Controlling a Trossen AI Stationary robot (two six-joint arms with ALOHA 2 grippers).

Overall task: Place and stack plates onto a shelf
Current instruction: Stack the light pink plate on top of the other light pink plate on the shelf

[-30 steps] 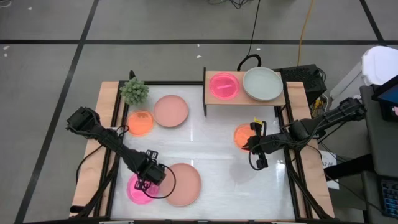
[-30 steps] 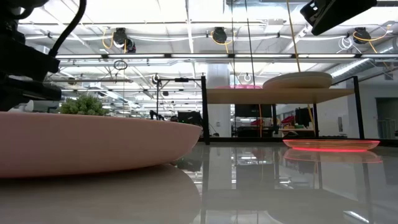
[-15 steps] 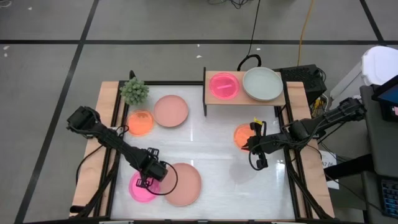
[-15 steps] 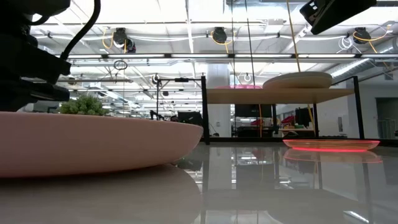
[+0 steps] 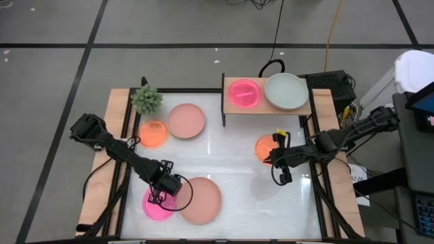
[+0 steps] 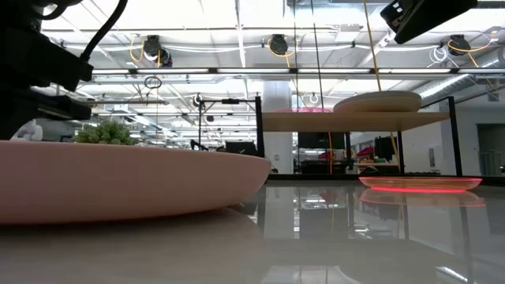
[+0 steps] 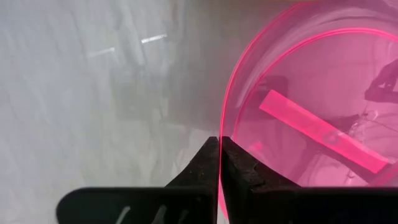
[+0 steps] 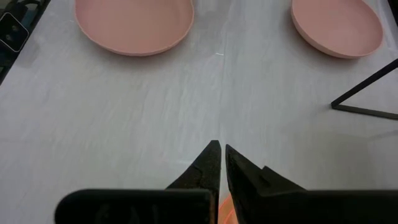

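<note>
My left gripper [image 5: 163, 196] is shut on a small neon pink plate [image 5: 156, 206] at the table's near left, next to a large salmon plate [image 5: 201, 200] that lies on the table. My right gripper [image 5: 274, 160] is shut on nothing, high above a small orange plate [image 5: 264, 146] at the right. The shelf [image 5: 268, 108] stands at the far edge with a pink plate [image 5: 244, 93] and a grey-green plate [image 5: 285, 91] lying on its top. An orange plate [image 5: 153, 133] and a salmon plate [image 5: 186, 120] lie on the table at the far left. My left gripper pinches the pink plate's rim [image 7: 222, 121] on its far side, one finger inside the rim and one outside. The fingers come from above, straight down. I cannot tell whether the plate's other side rests on the table. My right gripper is well above the orange plate; only a sliver of orange shows between the fingers. In the low view the plate [image 6: 418, 184] sits level, low at the table top.
A small spiky green plant [image 5: 146, 99] stands at the far left corner. The bare white tabletop [image 5: 230, 156] lies between the two arms, in front of the shelf. The table has wooden side edges [image 5: 116, 129].
My left gripper has moved a little toward the table's right edge and up, taking the pink plate with it. The large salmon plate beside it has slid slightly to the right.
</note>
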